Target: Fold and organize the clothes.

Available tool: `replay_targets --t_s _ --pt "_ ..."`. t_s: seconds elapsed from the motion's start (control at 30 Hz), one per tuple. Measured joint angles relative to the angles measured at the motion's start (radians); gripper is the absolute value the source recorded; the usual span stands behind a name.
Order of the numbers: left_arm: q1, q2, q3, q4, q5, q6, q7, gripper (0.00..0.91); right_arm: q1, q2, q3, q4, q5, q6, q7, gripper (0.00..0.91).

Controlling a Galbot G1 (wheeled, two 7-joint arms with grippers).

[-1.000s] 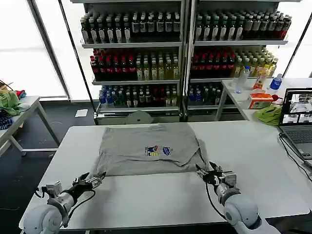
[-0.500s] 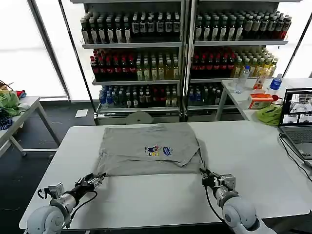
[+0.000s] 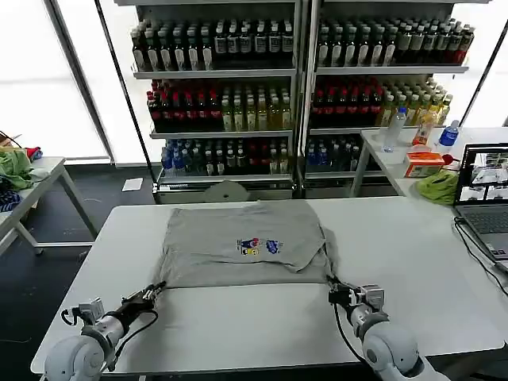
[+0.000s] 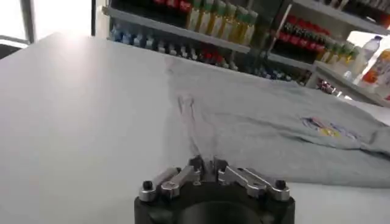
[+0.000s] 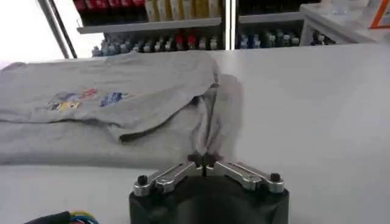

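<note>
A light grey short-sleeved shirt [image 3: 230,254] with a small multicoloured chest print lies flat on the white table [image 3: 246,325], its hem toward me. My left gripper [image 3: 155,290] is at the shirt's near left corner, shut on the hem; in the left wrist view the gripper [image 4: 205,163] pinches the edge of the shirt [image 4: 274,128]. At the near right corner my right gripper [image 3: 332,286] is shut on the hem. The right wrist view shows this gripper [image 5: 202,159] closed with its fingertips meeting on the edge of the shirt [image 5: 122,97].
A laptop [image 3: 486,198] with its cable sits at the table's right edge. A bright green cloth [image 3: 436,187] lies on the side table behind it. Bottle shelves [image 3: 294,79] stand beyond the table. Another small table [image 3: 32,186] stands at the left.
Both grippers were open at the shirt's near corners and have shut on the hem. The right one has drawn slightly toward me.
</note>
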Motion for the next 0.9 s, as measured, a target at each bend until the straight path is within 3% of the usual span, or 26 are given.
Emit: replay_targets --t_s 0.47,0.9 --pt "0.073 -0.01 -0.042 -0.071 0.005 0.016 -0.023 0.0 -0.108 -0.057 0.046 0.108 0.006 0.012 -0.038 0.0" --pt "0.215 -0.07 -0.106 -0.207 0.067 0.046 -0.021 0.01 -0.312 -0.141 0.123 0.232 0.005 0.043 -0.062 0.0"
